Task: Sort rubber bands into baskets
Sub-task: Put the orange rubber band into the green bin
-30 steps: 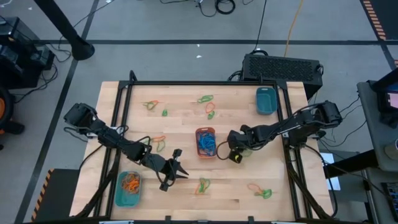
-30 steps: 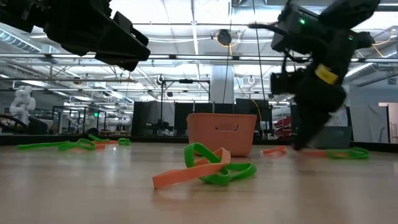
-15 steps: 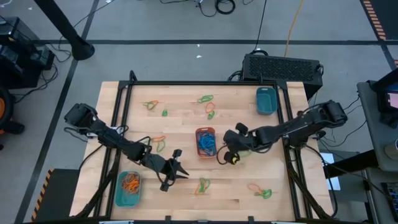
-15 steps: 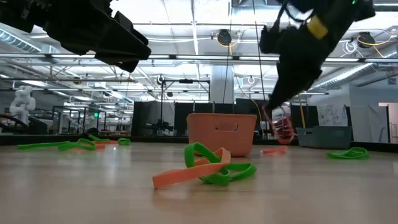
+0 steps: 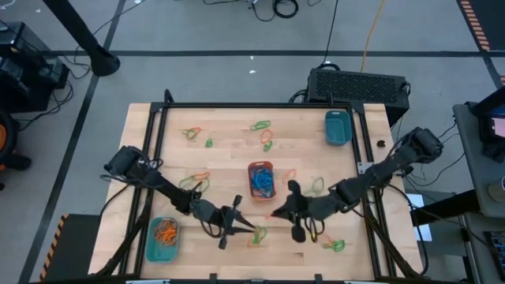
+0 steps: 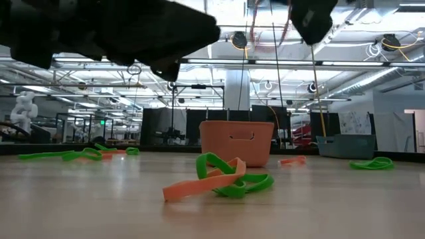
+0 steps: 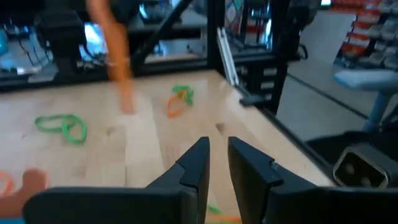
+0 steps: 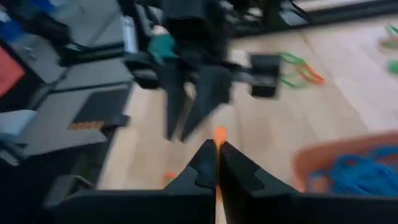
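"Over the table's front half, from above, what's each arm doing?"

"Right gripper (image 5: 274,212) is pinched on an orange band (image 5: 270,214), just past the orange basket (image 5: 261,167). Left gripper (image 5: 245,229) faces it, close by."

"And from table level?"

"Both hang overhead as dark shapes. A green-and-orange tangle (image 6: 222,179) lies in front of that basket."

"Left wrist camera?"

"Its fingers stand slightly apart, holding nothing; the band dangles ahead."

"Right wrist?"

"Fingers fully closed, a bit of orange nipped at the tips."

"So which step?"

"Carrying, I'd judge, maybe a handover. Orange bands already sit in the teal basket (image 5: 151,251) on the left arm's side, so next comes getting the band over there and letting go above it."
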